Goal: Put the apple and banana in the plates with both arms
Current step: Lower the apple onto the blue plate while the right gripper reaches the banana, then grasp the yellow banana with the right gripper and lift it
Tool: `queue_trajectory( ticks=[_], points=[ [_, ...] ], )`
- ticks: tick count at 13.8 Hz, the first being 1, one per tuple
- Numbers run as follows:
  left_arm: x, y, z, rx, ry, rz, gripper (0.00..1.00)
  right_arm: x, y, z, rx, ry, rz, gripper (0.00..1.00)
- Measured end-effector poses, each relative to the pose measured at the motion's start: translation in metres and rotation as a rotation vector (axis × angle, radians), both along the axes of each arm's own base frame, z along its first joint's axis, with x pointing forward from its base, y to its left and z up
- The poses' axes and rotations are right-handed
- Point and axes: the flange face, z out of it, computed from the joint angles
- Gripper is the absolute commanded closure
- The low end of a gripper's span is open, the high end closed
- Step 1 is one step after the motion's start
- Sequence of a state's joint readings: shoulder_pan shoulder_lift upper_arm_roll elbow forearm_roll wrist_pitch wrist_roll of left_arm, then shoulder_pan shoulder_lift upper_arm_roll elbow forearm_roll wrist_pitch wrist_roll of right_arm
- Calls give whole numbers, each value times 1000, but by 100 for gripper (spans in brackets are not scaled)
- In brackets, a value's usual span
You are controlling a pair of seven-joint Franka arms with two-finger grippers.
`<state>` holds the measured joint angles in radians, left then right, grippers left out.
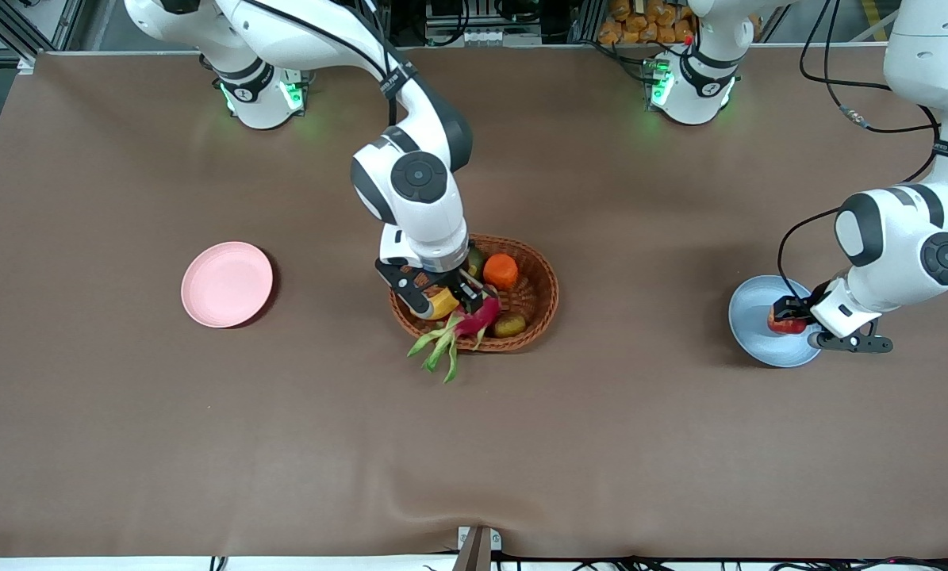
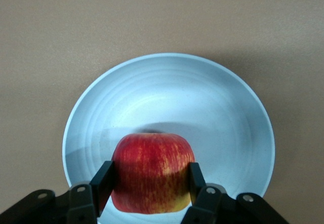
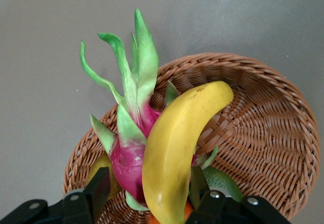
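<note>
The red apple [image 1: 788, 322] [image 2: 152, 171] is at the light blue plate [image 1: 753, 311] [image 2: 167, 92] at the left arm's end of the table. My left gripper [image 1: 789, 317] [image 2: 150, 181] is shut on the apple, one finger on each side. The yellow banana [image 1: 440, 304] [image 3: 177, 143] lies over the dragon fruit in the wicker basket. My right gripper [image 1: 444, 301] [image 3: 148, 188] is open around the banana: one finger is beside it, the other stands apart. The pale pink plate [image 1: 226, 284] is bare, toward the right arm's end.
The brown wicker basket [image 1: 543, 289] [image 3: 273, 133] stands mid-table and holds a magenta dragon fruit [image 1: 475, 317] [image 3: 129, 158], an orange [image 1: 500, 271], a green fruit [image 1: 474, 258] and a brownish fruit [image 1: 510, 324]. The dragon fruit's green leaves hang over the basket's rim toward the front camera.
</note>
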<state>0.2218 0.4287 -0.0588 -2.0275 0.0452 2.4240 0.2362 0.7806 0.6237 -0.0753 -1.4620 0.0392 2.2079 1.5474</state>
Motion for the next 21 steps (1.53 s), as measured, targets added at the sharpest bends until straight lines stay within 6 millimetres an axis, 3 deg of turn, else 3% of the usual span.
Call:
queue_trajectory(
  ticks=[3,5,8,10,11,17,19,21],
  points=[
    [0,0,-1,0,-2,-1,0,0,1,-1,0,1,1,36],
    [1,-2,0,-1,-4,-4,0,-2,2,-3,-2,4,3,44],
    [6,-9,4,-4,-17,-16,0,-3,4,-9,-10,13,6,78],
    [12,-15,10,-6,-32,-25,0,-4,4,-8,-13,17,6,96],
    [15,-18,15,-7,-40,-31,0,-4,4,-8,-13,17,6,100],
    [34,-29,73,-7,-48,-52,0,1,1,0,-11,16,-4,100],
    [42,-36,98,-10,-38,-64,0,8,-6,14,-10,31,-24,100],
    [51,-42,124,-11,-38,-75,0,18,-21,45,-3,69,-59,100]
  ],
)
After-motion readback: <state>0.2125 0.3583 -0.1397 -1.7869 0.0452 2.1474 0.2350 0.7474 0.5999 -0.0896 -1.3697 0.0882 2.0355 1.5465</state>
